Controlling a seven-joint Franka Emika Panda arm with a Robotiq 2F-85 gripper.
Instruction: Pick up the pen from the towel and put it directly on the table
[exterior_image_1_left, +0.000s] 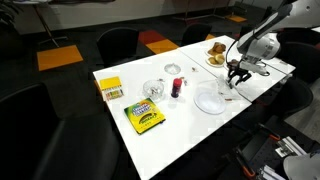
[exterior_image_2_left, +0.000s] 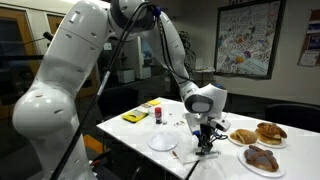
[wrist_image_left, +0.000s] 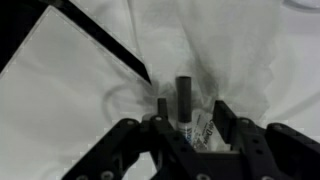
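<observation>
The long white table fills both exterior views, its far end taken up by the white Panda arm that I am driving from a distance. The arm bends down over the table's end near the pastries. The white towel lies under the wrist, crumpled into soft folds and nearly the table's colour; in the wrist view the table's edge runs along a dark area at upper left. The yellow crayon box sits well apart toward the other end. A round white dish rests between the box and the arm, and a small red bottle stands near it. The gripper hangs low, pointing straight down at the cloth. The pen, a white marker with a dark cap, lies on the towel between the two black fingers. The fingers are about half open on either side of it (I cannot tell from the wrist view whether the pads actually press on it, and the exterior views are too small to settle it).
</observation>
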